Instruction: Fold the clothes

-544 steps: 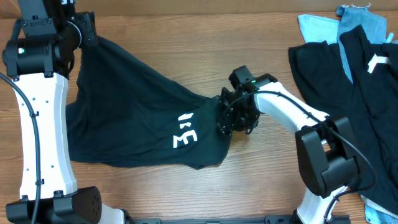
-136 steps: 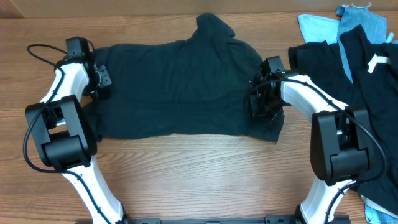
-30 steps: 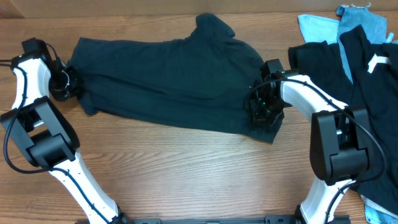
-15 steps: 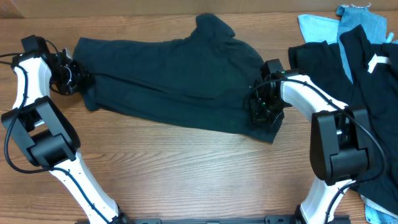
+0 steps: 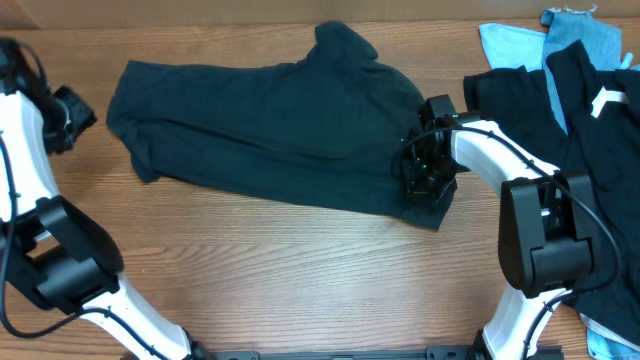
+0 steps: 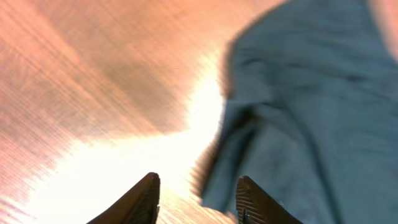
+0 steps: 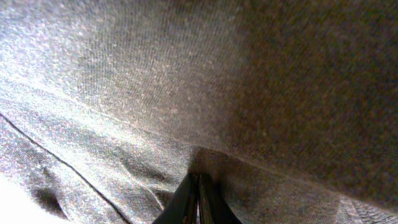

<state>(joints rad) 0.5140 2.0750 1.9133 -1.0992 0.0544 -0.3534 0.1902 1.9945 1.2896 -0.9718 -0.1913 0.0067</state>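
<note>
While the right gripper [image 7: 199, 196] is clamped on the right edge of the shirt [image 5: 270, 130], the left gripper [image 6: 198, 190] hangs clear of the shirt's left end, jaws apart and empty. The shirt lies spread on the table [image 5: 300, 270], with the pile [image 5: 560, 110] of other clothes to its right. This looks like the laying-out step, before any fold. Next, the left gripper likely needs a fresh hold on the shirt's left corner, so that both ends can lift together. The cloth is soft, matte black knit with a fine grain and a stitched seam near the pinch. Its left end is rumpled into ridges, and a rounded sleeve [image 5: 345, 42] juts from its top edge. The wood beneath is smooth and glossy.
</note>
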